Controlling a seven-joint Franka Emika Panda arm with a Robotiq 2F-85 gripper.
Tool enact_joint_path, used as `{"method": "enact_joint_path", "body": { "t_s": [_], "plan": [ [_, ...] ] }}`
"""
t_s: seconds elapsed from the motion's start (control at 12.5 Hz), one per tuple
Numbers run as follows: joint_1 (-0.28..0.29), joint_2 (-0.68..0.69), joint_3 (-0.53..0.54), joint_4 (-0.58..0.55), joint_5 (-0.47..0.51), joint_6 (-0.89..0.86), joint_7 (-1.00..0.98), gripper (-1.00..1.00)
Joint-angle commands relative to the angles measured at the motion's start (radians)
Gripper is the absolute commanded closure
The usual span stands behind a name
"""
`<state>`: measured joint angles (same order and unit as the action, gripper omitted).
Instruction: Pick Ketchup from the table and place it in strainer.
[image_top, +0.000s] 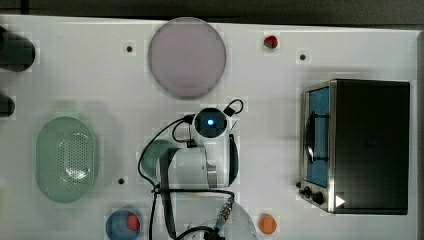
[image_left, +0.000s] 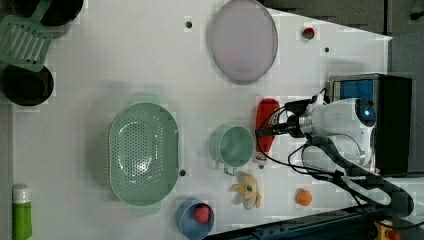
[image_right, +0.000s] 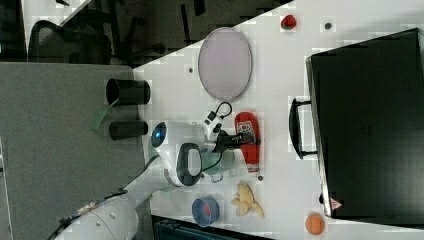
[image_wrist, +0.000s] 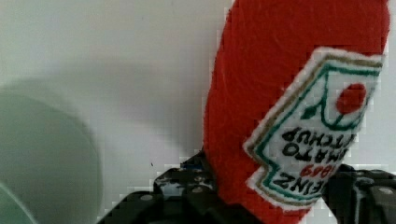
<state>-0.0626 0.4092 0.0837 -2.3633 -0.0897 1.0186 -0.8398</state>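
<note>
Wrist view showed the ketchup (image_wrist: 299, 116) lying on the table (image_wrist: 116, 56) between the two fingers of the gripper (image_wrist: 261, 200), which sat either side of the bottle; whether they had pinched it yet could not be told. Left view placed the bottle just beside the green cup (image_left: 232, 146), well apart from the strainer (image_left: 144, 152) beyond the cup. The grasp step appeared in hand; next would call for a firm hold, a lift and a carry over the cup.

Bright, even light; blocky softness.
</note>
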Motion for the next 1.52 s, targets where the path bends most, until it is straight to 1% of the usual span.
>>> {"method": "enact_joint_path", "body": {
  "t_s": [0.08,0.24,0.48,0.64,0.72,0.88,1.04,1.28,1.36,1.52],
  "plan": [
    [0.002,-0.100,0.005,0.019,0.004,0.000,-0.026,-0.26],
    [0.002,-0.209,0.009,0.019,0.004,-0.052,-0.027,-0.26],
    [0.006,-0.387,0.037,0.056,0.010,-0.297,-0.008,-0.26],
    [0.020,-0.469,0.078,0.104,0.046,-0.447,0.005,-0.26],
    [0.030,-0.492,0.103,0.132,0.077,-0.494,0.015,-0.26],
    [0.051,-0.506,0.161,0.184,0.144,-0.547,0.055,-0.26],
    [0.076,-0.497,0.232,0.213,0.186,-0.549,0.176,-0.26],
    [0.110,-0.454,0.346,0.225,0.189,-0.528,0.470,-0.26],
    [0.119,-0.425,0.385,0.226,0.189,-0.505,0.536,-0.26],
    [0.135,-0.345,0.453,0.226,0.189,-0.393,0.645,-0.26]
  ]
}}
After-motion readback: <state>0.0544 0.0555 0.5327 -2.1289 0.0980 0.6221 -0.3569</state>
